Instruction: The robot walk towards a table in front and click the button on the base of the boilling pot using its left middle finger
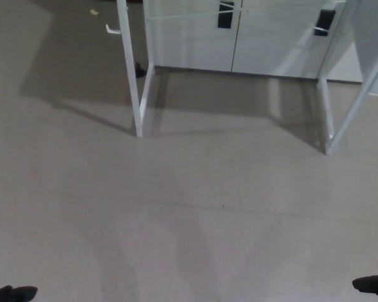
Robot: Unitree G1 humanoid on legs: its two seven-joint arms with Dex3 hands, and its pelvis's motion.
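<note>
White table legs (131, 75), grey floor (189, 207), cabinets (239, 38) behind

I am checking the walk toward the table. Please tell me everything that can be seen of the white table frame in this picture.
Only the lower part of the white table frame shows: thin painted legs that look like metal, standing on the grey floor. The left legs meet at one foot in a narrow V, the right legs likewise. The tabletop is out of view. White cabinet doors with dark handles stand behind it. Nothing visibly touches it but the floor.
</note>
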